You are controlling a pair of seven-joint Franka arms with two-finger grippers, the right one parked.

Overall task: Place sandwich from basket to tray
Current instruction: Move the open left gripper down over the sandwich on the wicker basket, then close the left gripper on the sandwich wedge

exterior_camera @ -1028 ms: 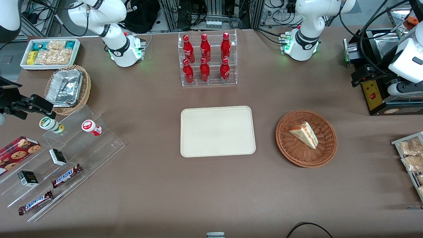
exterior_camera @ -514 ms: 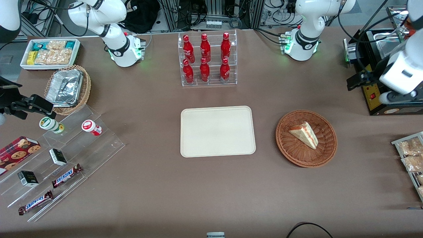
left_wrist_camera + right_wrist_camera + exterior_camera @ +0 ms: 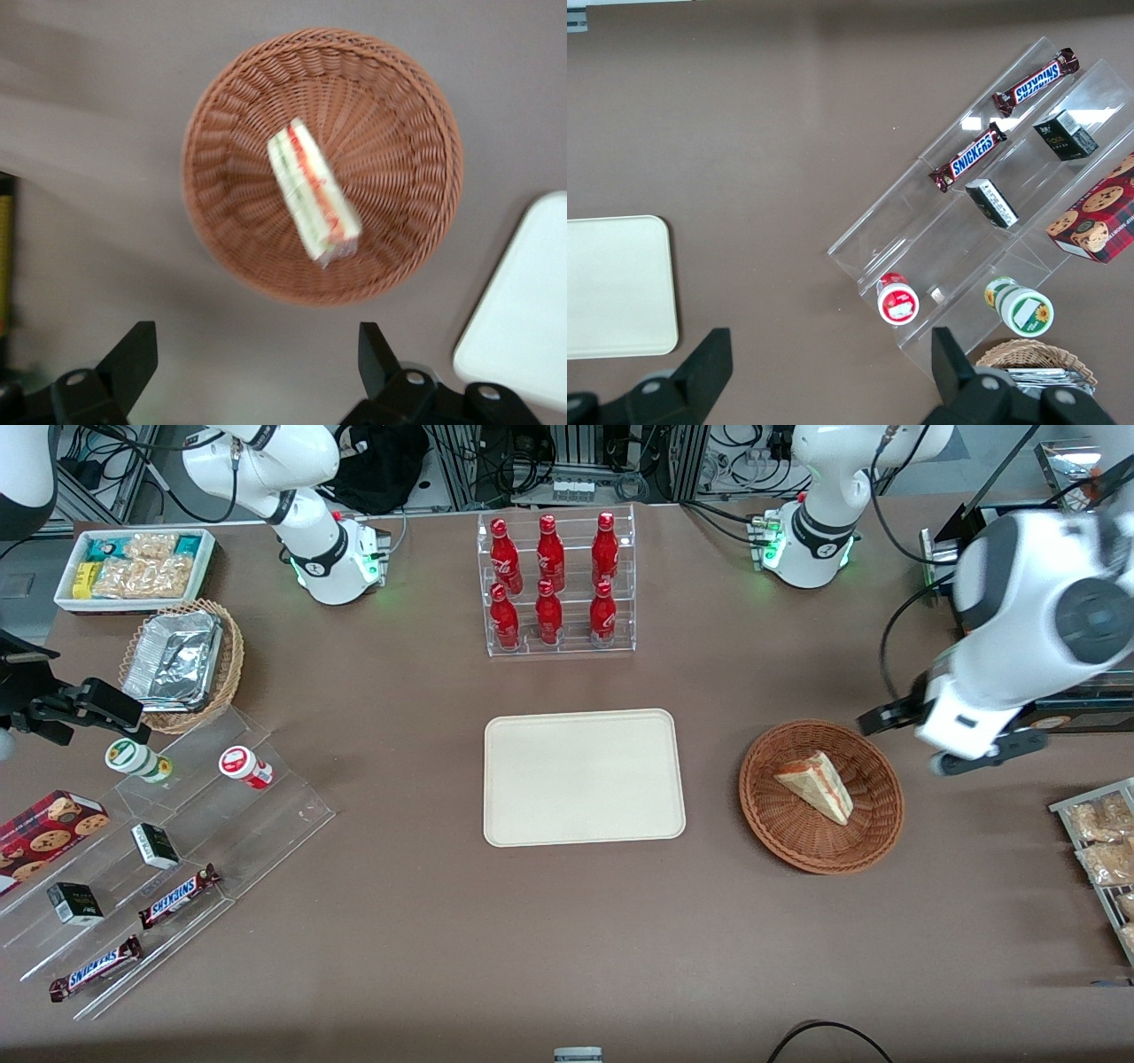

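Note:
The sandwich (image 3: 817, 786), a pale triangular wedge with red and green filling, lies in the reddish-brown wicker basket (image 3: 771, 824). The cream tray (image 3: 583, 777) lies flat beside the basket, toward the parked arm's end, with nothing on it. The left arm's gripper hand (image 3: 959, 722) hangs above the table just beside the basket's rim, toward the working arm's end. In the left wrist view the gripper (image 3: 257, 354) is open and holds nothing, its fingers (image 3: 133, 354) wide apart short of the basket (image 3: 221, 212). The sandwich (image 3: 314, 195) and a tray corner (image 3: 532, 301) show there too.
A clear rack of red bottles (image 3: 558, 584) stands farther from the camera than the tray. A black box (image 3: 1001, 682) and a rack of snack packets (image 3: 1099, 841) flank the working arm. An acrylic stand of snacks (image 3: 159, 841), a tan basket with foil (image 3: 182, 660) and a white bin (image 3: 133, 567) lie toward the parked arm's end.
The left arm has swung down from over the black box toward the basket, coming nearer the camera. The sandwich, basket and tray have not moved.

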